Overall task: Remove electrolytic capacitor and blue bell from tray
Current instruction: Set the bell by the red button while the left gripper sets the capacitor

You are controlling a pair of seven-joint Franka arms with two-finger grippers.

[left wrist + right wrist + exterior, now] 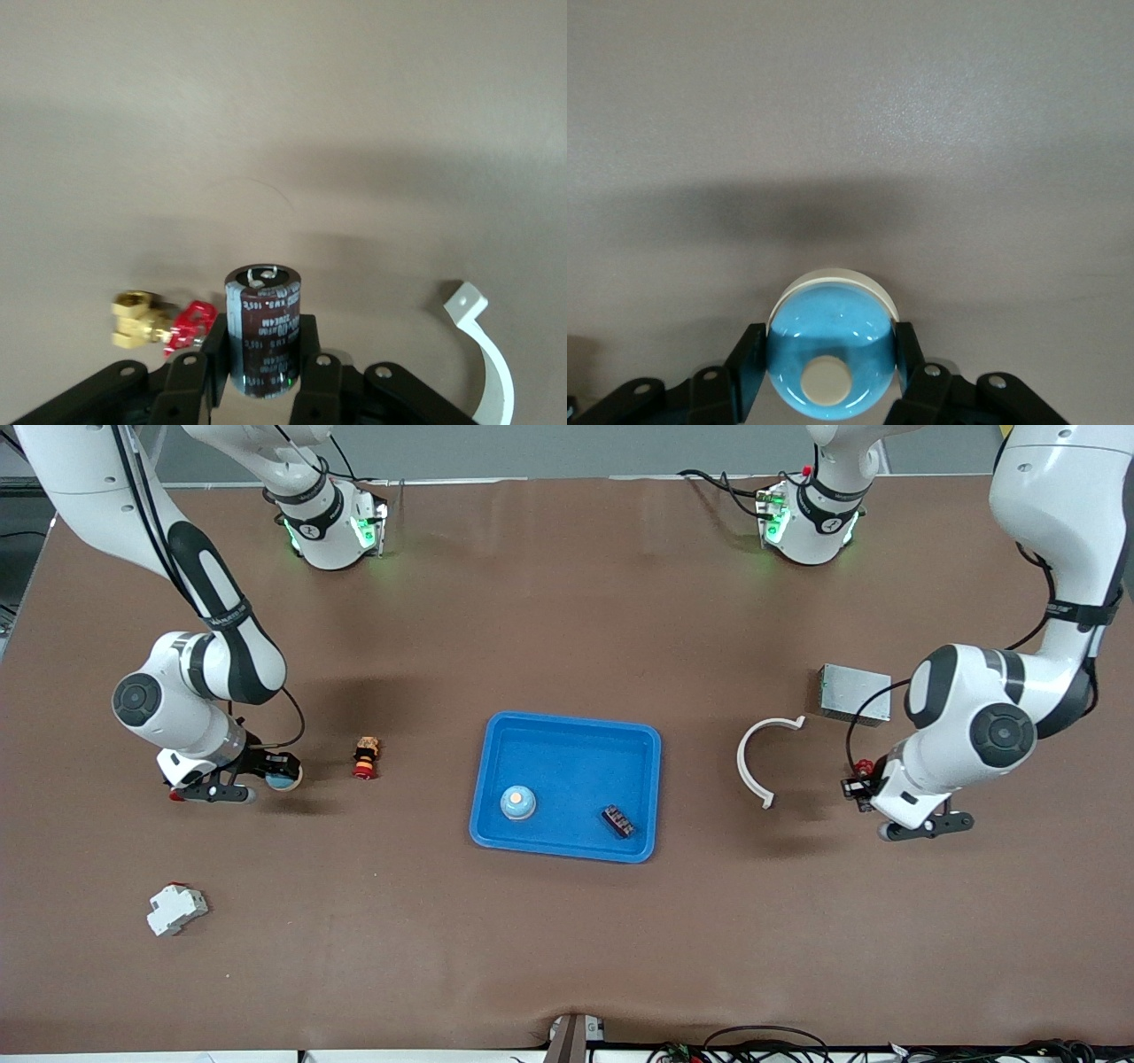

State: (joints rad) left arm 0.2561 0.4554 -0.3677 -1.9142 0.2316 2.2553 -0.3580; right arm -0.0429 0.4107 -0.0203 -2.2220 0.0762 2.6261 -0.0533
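My left gripper (926,828) is raised over the table at the left arm's end and is shut on a dark brown cylindrical capacitor (263,332), held upright between its fingers (312,341). The capacitor is hidden in the front view. My right gripper (266,778) is low over the table at the right arm's end and is shut on a blue bell (285,780) with a white base and a cream button; the right wrist view shows the bell (830,350) gripped at both sides. A blue tray (567,731) sits mid-table.
The tray holds another blue bell (517,802) and a small black part (618,821). A white curved clip (760,757), a grey metal box (854,693) and a brass valve with a red handle (159,323) lie near my left gripper. A red-and-yellow button (365,756) and a white breaker (175,909) lie toward the right arm's end.
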